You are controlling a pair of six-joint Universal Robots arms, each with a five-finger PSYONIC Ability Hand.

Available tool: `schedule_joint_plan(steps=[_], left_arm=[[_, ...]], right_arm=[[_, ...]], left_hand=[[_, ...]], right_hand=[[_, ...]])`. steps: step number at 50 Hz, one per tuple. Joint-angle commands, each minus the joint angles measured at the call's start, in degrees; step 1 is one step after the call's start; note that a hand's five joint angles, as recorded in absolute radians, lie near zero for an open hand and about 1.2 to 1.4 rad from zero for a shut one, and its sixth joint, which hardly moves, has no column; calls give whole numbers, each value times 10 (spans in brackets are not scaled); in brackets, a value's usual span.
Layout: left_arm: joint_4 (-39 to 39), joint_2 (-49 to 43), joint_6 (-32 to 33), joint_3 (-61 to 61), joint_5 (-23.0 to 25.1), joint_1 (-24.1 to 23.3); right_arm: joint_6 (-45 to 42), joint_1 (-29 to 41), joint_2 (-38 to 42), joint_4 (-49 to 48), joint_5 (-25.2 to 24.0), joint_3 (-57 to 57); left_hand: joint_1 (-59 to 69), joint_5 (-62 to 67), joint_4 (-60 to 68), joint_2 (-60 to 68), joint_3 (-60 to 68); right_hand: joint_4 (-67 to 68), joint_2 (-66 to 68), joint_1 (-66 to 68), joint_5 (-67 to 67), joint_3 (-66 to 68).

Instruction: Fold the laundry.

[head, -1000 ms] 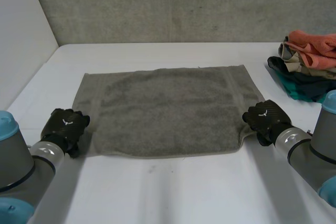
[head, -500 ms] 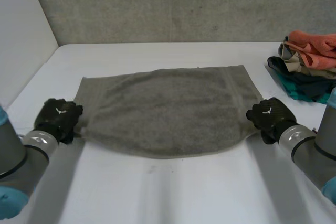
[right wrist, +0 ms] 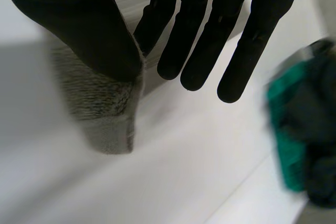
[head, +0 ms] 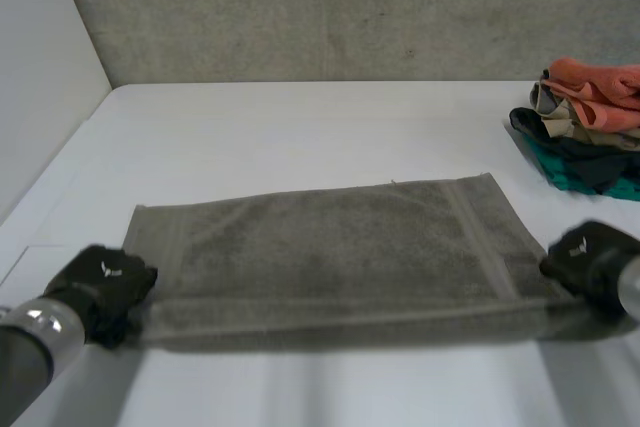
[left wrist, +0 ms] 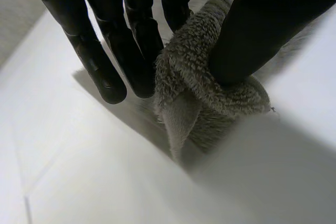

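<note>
A grey towel (head: 330,247) hangs stretched between my two hands above the white table (head: 300,137), its near edge lifted and its far edge lying on the table. My left hand (head: 105,287) pinches the towel's near left corner (left wrist: 210,82) between its thumb (left wrist: 257,30) and fingers (left wrist: 131,45). My right hand (head: 590,262) pinches the near right corner (right wrist: 105,108) between its thumb (right wrist: 89,30) and a finger (right wrist: 157,19); the other fingers stay straight beside it.
A pile of laundry (head: 585,122) in orange, beige, dark and teal cloth lies at the table's far right edge, and its teal cloth (right wrist: 299,140) sits beside my right hand. A grey wall (head: 330,7) stands behind the table.
Both hands closed on the towel's near corners, lifted them and drew back toward the table's front edge and apart. The towel has slid nearer and is pulled taut.
</note>
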Motion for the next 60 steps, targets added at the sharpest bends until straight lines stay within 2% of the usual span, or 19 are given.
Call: schedule_joint_plan(steps=[1,5,9,16,21,22,23,24,25,26,28,35,39,43,48,53,60], left_arm=[[113,-78,-53,53,-22,1],[159,-118,-95,84,-43,-2],[198,-157,-102,113,-76,-4],[218,-230,-103,164,-128,-31],[223,-258,-106,179,-138,-48],[226,-259,-106,183,-141,-50],[229,-260,-107,187,-142,-50],[234,-259,-107,192,-148,-51],[237,-257,-107,194,-151,-51],[240,-254,-108,194,-154,-51],[252,-243,-111,194,-162,-51],[256,-147,-137,154,-152,-50],[256,-117,-139,116,-120,-56],[247,-91,-135,78,-46,-53],[246,-109,-133,68,-5,-47],[256,-172,-127,93,-4,-31],[261,-266,-95,169,-3,-18]], right_arm=[[35,80,98,-136,2,-100],[35,102,149,-195,0,-150],[36,106,213,-262,2,-205],[38,117,309,-342,-7,-296],[45,122,365,-382,-28,-338],[53,124,380,-395,-32,-346],[57,125,387,-401,-32,-349],[63,127,392,-407,-31,-351],[69,128,396,-414,-29,-352],[82,129,397,-426,-25,-354],[99,129,396,-434,-17,-354],[193,123,317,-395,-1,-305],[228,120,262,-339,-6,-259],[247,101,220,-285,-19,-209],[247,89,192,-251,-49,-154],[245,81,179,-248,-71,-105],[249,79,178,-249,-75,-73]], left_hand=[[150,145,113,114,121],[150,145,113,114,121],[150,145,113,114,121],[150,145,113,114,121],[150,145,113,114,121],[150,145,113,114,121],[132,127,95,96,103],[-144,-150,-182,-181,-174],[-275,-281,-313,-312,-305],[-377,-382,-414,-413,-406],[-498,-503,-536,-534,-528],[-522,-528,-560,-559,-552],[-519,-524,-557,-555,-548],[-514,-519,-552,-550,-543],[-512,-517,-550,-548,-542],[-502,-507,-540,-538,-532],[-472,-477,-510,-508,-501]], right_hand=[[112,121,147,134,116],[112,121,147,134,116],[112,121,147,134,116],[112,121,147,134,116],[112,121,147,134,116],[68,77,102,90,72],[-131,-122,-96,-109,-127],[-329,-320,-295,-307,-325],[-503,-494,-468,-481,-499],[-588,-579,-553,-566,-584],[-588,-579,-553,-566,-584],[-588,-579,-553,-566,-584],[-588,-579,-553,-566,-584],[-588,-579,-553,-566,-584],[-588,-579,-553,-566,-584],[-588,-579,-553,-566,-584],[-588,-579,-553,-566,-584]])
